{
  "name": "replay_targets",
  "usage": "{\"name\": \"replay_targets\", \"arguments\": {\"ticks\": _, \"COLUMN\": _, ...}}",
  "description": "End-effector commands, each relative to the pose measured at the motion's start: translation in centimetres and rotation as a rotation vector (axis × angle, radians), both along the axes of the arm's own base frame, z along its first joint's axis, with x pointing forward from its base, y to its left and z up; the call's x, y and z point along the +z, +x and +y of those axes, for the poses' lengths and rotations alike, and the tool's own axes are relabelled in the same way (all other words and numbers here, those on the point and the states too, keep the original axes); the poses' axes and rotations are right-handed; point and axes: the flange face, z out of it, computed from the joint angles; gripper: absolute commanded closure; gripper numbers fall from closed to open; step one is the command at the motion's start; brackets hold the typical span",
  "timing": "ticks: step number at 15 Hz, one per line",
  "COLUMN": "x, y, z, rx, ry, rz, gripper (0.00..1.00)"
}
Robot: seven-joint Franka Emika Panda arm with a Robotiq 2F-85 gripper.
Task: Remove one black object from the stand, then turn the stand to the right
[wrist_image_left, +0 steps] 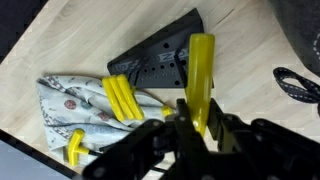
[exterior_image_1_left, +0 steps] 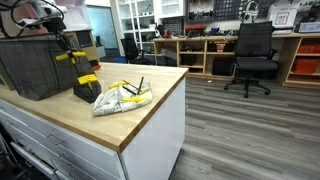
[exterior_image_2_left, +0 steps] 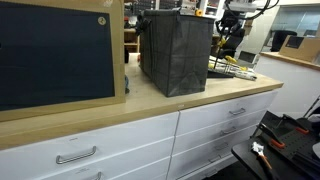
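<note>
Wood table [wrist_image_left: 90, 35]: carries the stand, a white cloth bag and a mesh basket [exterior_image_1_left: 35, 65].
Stand [wrist_image_left: 160, 62]: black wedge, just beside the bag [wrist_image_left: 65, 100].
Gripper [wrist_image_left: 198, 118]: clamped on a yellow-handled piece [wrist_image_left: 201, 70], held above the stand.

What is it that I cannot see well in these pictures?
The stand: in an exterior view, the mesh basket hides part of it.
The yellow piece: in the wrist view, its lower end is hidden in the gripper.
The bag: its contents are too small in both exterior views.
</note>
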Motion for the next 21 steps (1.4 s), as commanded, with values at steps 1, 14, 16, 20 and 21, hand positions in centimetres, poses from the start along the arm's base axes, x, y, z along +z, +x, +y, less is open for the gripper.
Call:
{"name": "replay_targets", "arguments": {"ticks": 1, "x": 2.4, "y": -0.6, "z": -1.9, "rx": -0.035, "ry": 0.006, "rz": -0.046, "gripper": 0.94}}
{"name": "replay_targets", "arguments": {"ticks": 14, "x": 11.8, "y": 0.5, "z": -11.5, "rx": -0.120, "ry": -0.137, "rz": -0.394, "gripper": 0.94}}
{"name": "replay_targets", "arguments": {"ticks": 16, "x": 11.3, "y": 0.6, "z": -13.1, "rx": -0.108, "ry": -0.200, "rz": -0.372, "gripper": 0.94}}
{"name": "replay_targets", "arguments": {"ticks": 20, "x": 8.7, "y": 0.6, "z": -16.0, "rx": -0.037, "ry": -0.375, "rz": -0.302, "gripper": 0.94}}
{"name": "replay_targets", "arguments": {"ticks": 21, "x": 7.8, "y": 0.7, "z": -16.5, "rx": -0.016, "ry": -0.421, "rz": -0.282, "gripper": 0.94}}
